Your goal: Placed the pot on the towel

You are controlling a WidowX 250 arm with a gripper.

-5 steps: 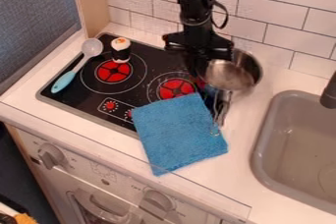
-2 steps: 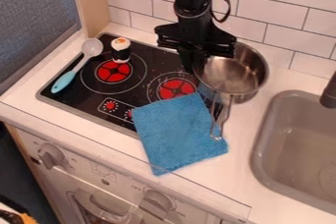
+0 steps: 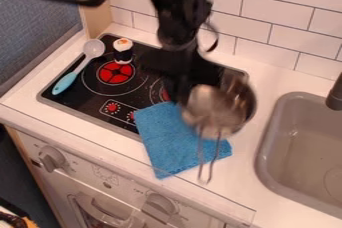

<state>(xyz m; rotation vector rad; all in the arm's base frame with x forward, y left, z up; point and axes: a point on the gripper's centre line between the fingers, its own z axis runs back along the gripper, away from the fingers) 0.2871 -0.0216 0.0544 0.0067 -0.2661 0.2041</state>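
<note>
- Camera view: the hand (image 3: pixel 178 84) holds the steel pot (image 3: pixel 212 111) by its rim, partly over the blue towel (image 3: pixel 167 137).
- Better to centre its base above the towel, level it, lower softly, then release.
- Exact grip is unclear; the pot hides 1 towel corner.
</note>
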